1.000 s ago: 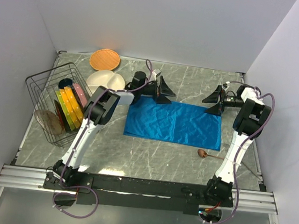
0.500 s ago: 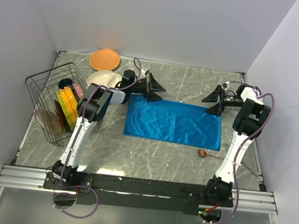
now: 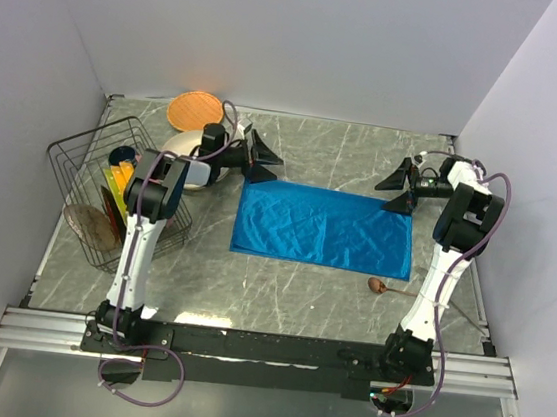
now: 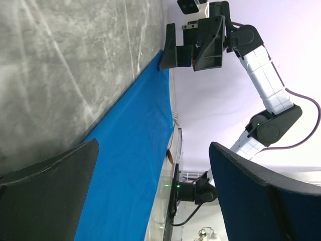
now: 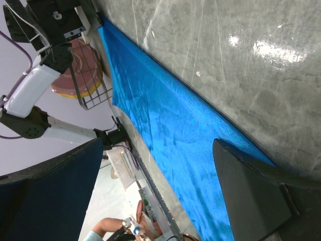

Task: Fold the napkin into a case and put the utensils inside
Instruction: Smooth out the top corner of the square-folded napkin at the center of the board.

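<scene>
The napkin (image 3: 325, 228) lies spread flat on the grey marbled table (image 3: 248, 296) as a wide blue rectangle, its long sides running left to right, in the middle of the surface between the two arms. The left gripper (image 3: 266, 163) sits just beyond the cloth's far left corner, off the blue and pointing along the far edge toward the other arm. Its jaws stand wide apart with nothing between them. In the left wrist view the napkin's far edge runs away between the two dark fingers toward the opposite gripper. The right gripper (image 3: 396, 192) is at the far right corner, facing left, its jaws likewise spread wide and holding nothing. In the right wrist view the cloth's corner region passes under the gap between its fingers, though whether a fingertip touches the fabric cannot be told. A brown wooden spoon (image 3: 377, 285) lies on the table just beside the napkin's near right corner, bowl toward the cloth and thin handle pointing right, well apart from both grippers. At the left side stands a wire basket (image 3: 82, 151) holding coloured plates on edge. An orange plate (image 3: 195, 110) and a white plate (image 3: 180, 145) lie behind the left gripper.
</scene>
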